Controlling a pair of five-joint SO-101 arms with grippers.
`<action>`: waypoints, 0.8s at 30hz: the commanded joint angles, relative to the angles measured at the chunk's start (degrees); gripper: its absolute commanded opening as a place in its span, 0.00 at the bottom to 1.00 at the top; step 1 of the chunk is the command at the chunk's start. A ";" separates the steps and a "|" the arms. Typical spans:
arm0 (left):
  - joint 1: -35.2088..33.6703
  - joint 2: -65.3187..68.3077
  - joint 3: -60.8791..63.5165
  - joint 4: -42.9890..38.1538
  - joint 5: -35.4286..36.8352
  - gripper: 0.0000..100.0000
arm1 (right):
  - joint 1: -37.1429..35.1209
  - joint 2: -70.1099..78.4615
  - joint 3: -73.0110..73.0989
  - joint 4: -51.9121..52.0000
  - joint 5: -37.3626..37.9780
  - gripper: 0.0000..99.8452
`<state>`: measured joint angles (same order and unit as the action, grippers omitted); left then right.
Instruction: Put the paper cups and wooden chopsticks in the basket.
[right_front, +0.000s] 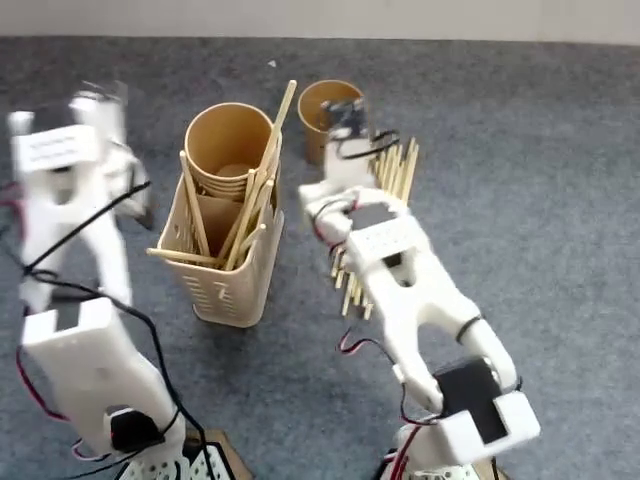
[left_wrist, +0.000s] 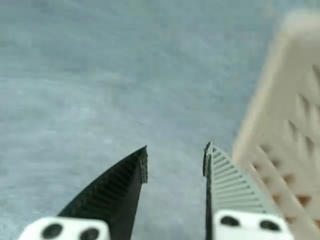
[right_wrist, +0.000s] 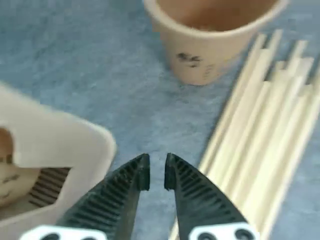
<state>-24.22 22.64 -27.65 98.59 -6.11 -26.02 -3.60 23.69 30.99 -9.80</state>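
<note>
A cream slatted basket (right_front: 228, 262) stands mid-table holding stacked paper cups (right_front: 229, 150) and several wooden chopsticks (right_front: 252, 198) that lean out of it. One more paper cup (right_front: 322, 108) (right_wrist: 210, 30) stands upright on the carpet behind it. Beside that cup a loose pile of chopsticks (right_front: 392, 172) (right_wrist: 260, 125) lies flat. My right gripper (right_wrist: 156, 172) hovers low between the basket's corner (right_wrist: 60, 145) and the pile, its fingers only slightly apart and holding nothing. My left gripper (left_wrist: 175, 162) is open and empty above bare carpet, with the basket wall (left_wrist: 287, 135) close beside it.
Grey carpet (right_front: 540, 150) covers the whole table. The left arm (right_front: 70, 170) stands left of the basket, and the right arm (right_front: 400, 270) stretches over part of the chopstick pile. Open carpet lies to the far right and in front of the basket.
</note>
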 joint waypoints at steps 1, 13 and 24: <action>-2.07 -3.47 -9.36 -0.62 2.73 0.21 | 3.82 -10.42 -5.14 6.29 -0.26 0.07; 1.36 -2.95 -5.32 -11.16 24.00 0.21 | 9.89 -10.15 -14.99 6.02 -17.49 0.07; 1.80 -2.95 12.18 -24.53 23.91 0.21 | 8.04 14.29 -29.85 5.32 -26.20 0.25</action>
<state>-23.43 22.64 -17.45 77.58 17.27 -16.44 10.02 -1.10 35.74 -35.30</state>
